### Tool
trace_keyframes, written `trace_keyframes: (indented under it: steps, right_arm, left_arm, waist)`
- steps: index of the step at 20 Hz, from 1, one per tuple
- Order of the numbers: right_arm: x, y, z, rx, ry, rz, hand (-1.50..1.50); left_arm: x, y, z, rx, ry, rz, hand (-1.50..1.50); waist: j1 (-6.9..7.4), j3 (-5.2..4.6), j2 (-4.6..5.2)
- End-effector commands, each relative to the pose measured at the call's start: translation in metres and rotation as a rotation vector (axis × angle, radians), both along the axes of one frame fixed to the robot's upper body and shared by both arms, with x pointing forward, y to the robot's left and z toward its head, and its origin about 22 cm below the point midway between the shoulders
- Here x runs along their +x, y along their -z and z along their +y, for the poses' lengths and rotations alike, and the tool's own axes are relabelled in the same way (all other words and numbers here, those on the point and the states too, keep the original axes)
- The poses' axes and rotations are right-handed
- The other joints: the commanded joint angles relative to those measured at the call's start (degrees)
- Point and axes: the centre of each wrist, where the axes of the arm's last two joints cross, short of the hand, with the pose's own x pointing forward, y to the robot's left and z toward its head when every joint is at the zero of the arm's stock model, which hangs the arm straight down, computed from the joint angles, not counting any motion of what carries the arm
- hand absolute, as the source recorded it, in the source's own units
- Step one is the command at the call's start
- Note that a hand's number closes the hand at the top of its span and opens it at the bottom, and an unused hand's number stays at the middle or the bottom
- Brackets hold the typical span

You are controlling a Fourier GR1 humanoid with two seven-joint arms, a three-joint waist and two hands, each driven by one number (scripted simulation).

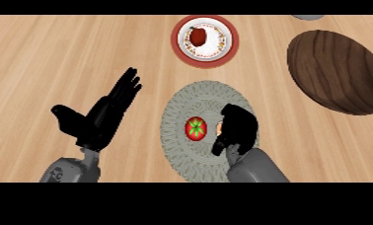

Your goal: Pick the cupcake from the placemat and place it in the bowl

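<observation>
Both hands low: right hand (238, 129) curled over placemat (191, 101); left hand (102, 113) open.

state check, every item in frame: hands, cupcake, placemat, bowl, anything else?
left hand: open, fingers straight, holding nothing
right hand: curled on the placemat beside the cupcake
cupcake: upright on placemat
placemat: flat on counter
bowl: upright, dark red item inside
wooden board: flat on counter, bare

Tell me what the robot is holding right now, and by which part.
Cannot be told: the right hand curls over the placemat, hiding its grasp. Left hand holds nothing.
</observation>
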Motion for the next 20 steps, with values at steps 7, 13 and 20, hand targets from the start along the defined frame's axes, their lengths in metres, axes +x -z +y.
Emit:
trace_keyframes:
  steps: [7,13,20]
  right_arm:
    - [-0.015,0.002,0.011,-0.049,0.052,0.0,1.5]
    - [-0.027,0.012,-0.033,-0.072,-0.243,-0.018,1.5]
    - [-0.055,0.011,-0.138,-0.142,-0.757,-0.022,1.5]
  left_arm:
    - [-0.004,0.008,0.004,0.018,-0.015,0.013,0.0]
    - [0.019,0.0,0.0,0.019,-0.036,-0.02,0.0]
    - [0.005,-0.001,0.005,0.006,-0.038,-0.002,0.0]
  waist:
    - [-0.24,0.04,0.06]
    - [-1.12,0.04,0.08]
    - [-1.54,0.09,-0.13]
